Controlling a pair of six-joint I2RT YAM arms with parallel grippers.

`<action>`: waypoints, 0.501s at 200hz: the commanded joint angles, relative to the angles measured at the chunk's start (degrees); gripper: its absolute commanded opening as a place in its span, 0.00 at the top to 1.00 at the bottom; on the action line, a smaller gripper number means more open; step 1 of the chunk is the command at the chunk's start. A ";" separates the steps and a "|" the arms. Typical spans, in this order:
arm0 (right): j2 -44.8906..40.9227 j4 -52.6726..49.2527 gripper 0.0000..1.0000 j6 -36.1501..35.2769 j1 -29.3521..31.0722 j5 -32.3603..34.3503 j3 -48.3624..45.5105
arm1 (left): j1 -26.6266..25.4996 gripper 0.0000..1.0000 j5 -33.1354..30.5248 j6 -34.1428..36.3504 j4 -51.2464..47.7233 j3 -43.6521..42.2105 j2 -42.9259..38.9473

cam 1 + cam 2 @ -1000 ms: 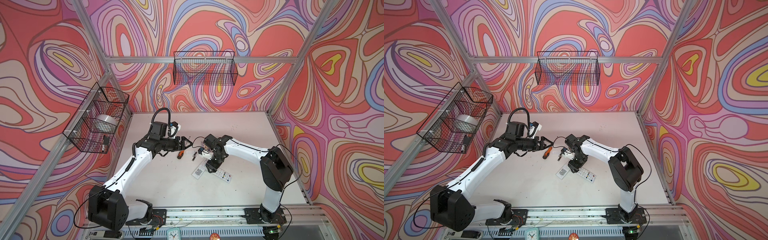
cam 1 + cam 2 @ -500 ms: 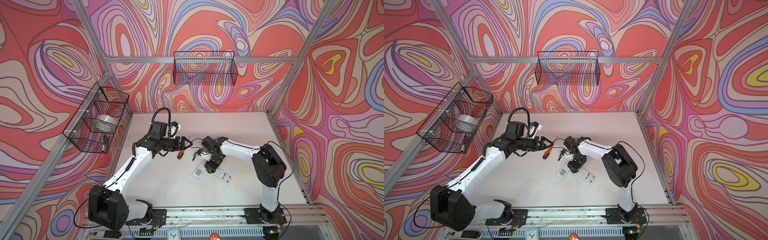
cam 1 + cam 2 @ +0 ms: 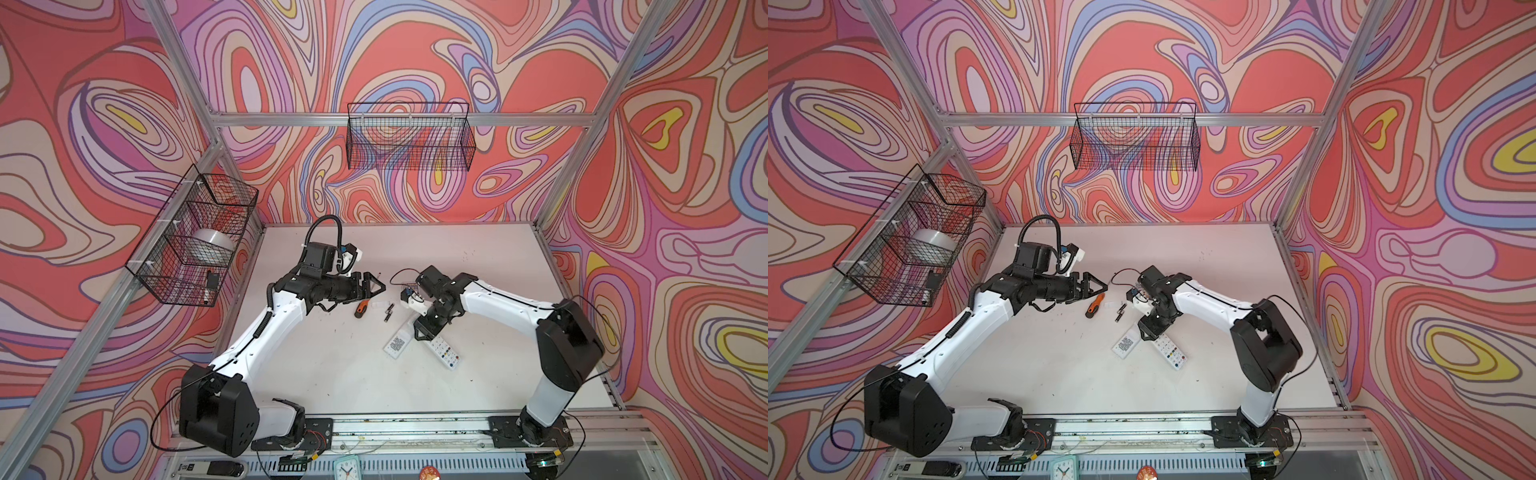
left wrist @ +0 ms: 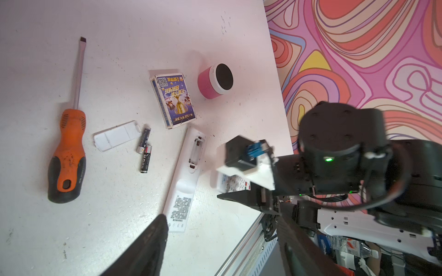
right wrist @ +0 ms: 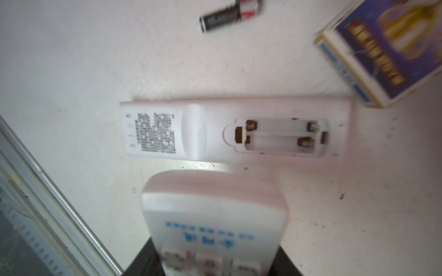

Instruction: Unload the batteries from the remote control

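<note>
Left gripper (image 3: 376,286) hangs wide open, holding nothing, near the screwdriver (image 3: 360,309). Two batteries (image 4: 146,159) lie on the table (image 3: 332,374) beside the loose cover (image 4: 117,135). The flipped remote (image 4: 185,176) has an empty bay, and the right gripper (image 3: 426,332) straddles the second remote (image 3: 444,352). Can't tell if it's clamped.
</note>
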 commanded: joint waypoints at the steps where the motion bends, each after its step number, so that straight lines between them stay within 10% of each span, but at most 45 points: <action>1: -5.40 8.25 0.68 4.82 -5.89 -9.12 -1.63 | 0.54 0.26 2.07 -5.75 3.67 1.92 0.80; 26: -11.13 20.81 0.68 12.70 -10.95 -18.41 -3.91 | 0.76 0.26 5.89 -17.60 12.03 0.26 1.12; 73: -17.85 64.43 0.69 34.86 -15.37 -23.42 -9.67 | 0.47 0.27 9.75 -60.77 61.49 -12.13 3.73; 100: -15.84 78.28 0.70 42.36 -15.56 -25.29 -6.49 | -1.76 0.28 10.77 -69.87 68.22 -8.99 7.22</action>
